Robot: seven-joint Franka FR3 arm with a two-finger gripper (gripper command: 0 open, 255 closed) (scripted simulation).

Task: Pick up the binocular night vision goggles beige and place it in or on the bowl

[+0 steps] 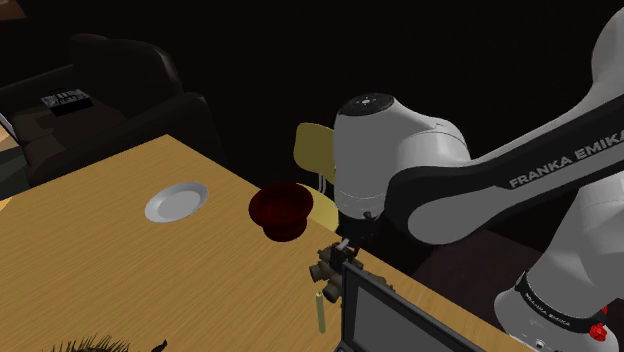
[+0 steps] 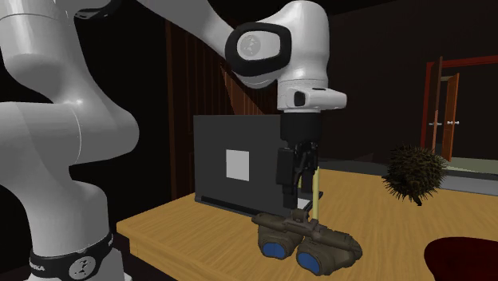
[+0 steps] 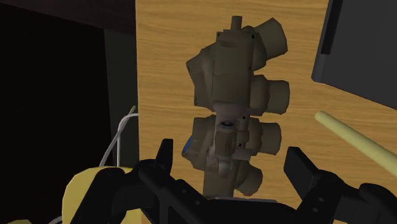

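The olive-beige binocular night vision goggles (image 3: pixel 235 108) lie on the wooden table (image 1: pixel 120 270) near its edge, blue lenses showing (image 2: pixel 307 243). My black gripper (image 3: pixel 232 172) hangs just above them, open, one finger (image 3: pixel 162 162) on each side and neither touching. From the side the gripper (image 2: pixel 299 199) points straight down over the goggles. In the shoulder view the gripper (image 1: pixel 347 243) sits over the goggles (image 1: pixel 330 272), below the arm's wrist. The dark red bowl (image 1: pixel 280 208) stands on the table a short way off toward the shoulder view's left, also at the second exterior view's lower right (image 2: pixel 467 259).
An open dark laptop (image 2: pixel 235 164) stands close behind the goggles. A pale upright stick (image 2: pixel 317 187) rises beside the gripper. A white plate (image 1: pixel 176 201) lies farther left. A spiky ball (image 2: pixel 415 172) rests on the table, and a yellow chair (image 1: pixel 318 150) stands past its edge.
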